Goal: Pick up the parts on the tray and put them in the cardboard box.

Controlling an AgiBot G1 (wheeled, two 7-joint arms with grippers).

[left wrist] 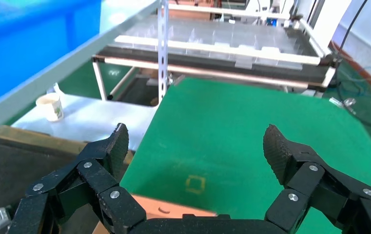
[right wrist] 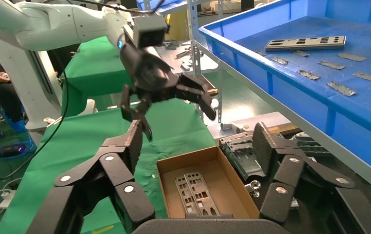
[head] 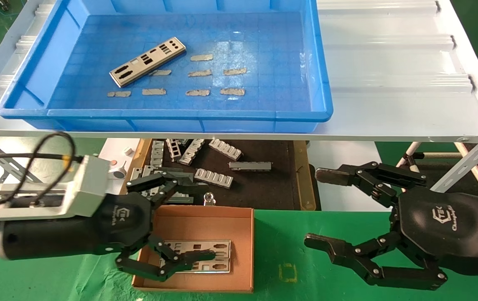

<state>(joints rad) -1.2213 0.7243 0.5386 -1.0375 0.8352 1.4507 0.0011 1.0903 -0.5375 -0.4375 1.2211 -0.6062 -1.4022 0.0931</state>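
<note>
The left gripper [head: 178,217] hovers over the cardboard box [head: 239,246] with its jaws spread wide and nothing between them. Two silver parts [head: 212,251] lie flat side by side on the box floor, and the box sits on the green cloth [head: 280,234]. One more part [head: 147,62] rests at an angle in the blue tray [head: 322,83], among grey tape scraps [head: 232,91]. The right gripper [head: 320,209] hangs to the right of the box, above the cloth, jaws also apart and empty. Ribbed grey brackets [head: 214,177] lie on the dark mat [head: 272,184] beyond the box.

Glossy plastic tray [head: 322,83], shiny metal parts [head: 148,61], matt cardboard box [head: 205,219].
</note>
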